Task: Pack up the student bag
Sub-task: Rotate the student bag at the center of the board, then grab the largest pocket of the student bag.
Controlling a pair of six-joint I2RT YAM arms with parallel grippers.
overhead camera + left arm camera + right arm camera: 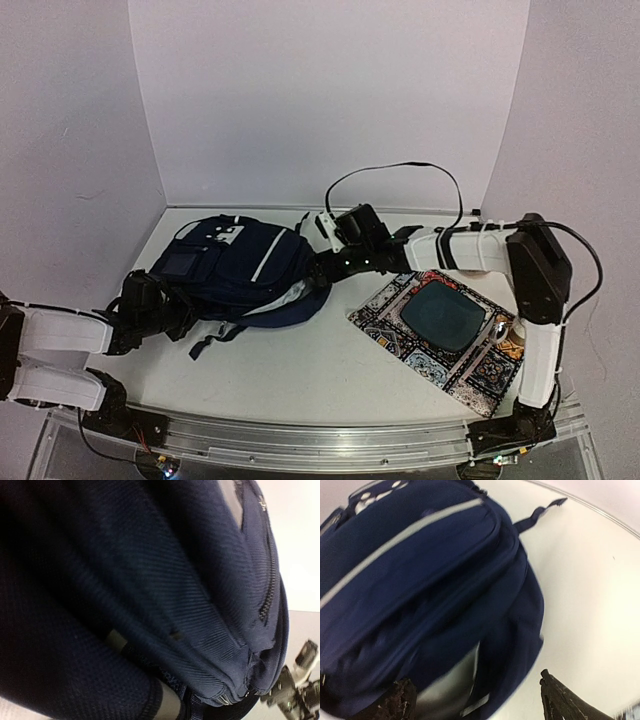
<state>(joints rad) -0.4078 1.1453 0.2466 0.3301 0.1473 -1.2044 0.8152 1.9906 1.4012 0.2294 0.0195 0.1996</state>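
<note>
The student bag (235, 262) is a dark navy backpack with white stripe trim, lying on the white table at centre left. My left gripper (160, 312) is pressed against its lower left edge. The left wrist view is filled with the bag's fabric (150, 590) and my fingers are hidden there. My right gripper (328, 268) is at the bag's right end. In the right wrist view the bag (420, 580) lies in front of my gripper (477, 702), which is open wide, with its dark fingertips (395, 702) either side of the bag's near edge.
A patterned mat (385, 322) lies right of the bag with a dark rounded-square item (442, 316) on it and a small shiny object (498, 328) beside that. A black cable (400, 170) loops over the right arm. White walls enclose the table.
</note>
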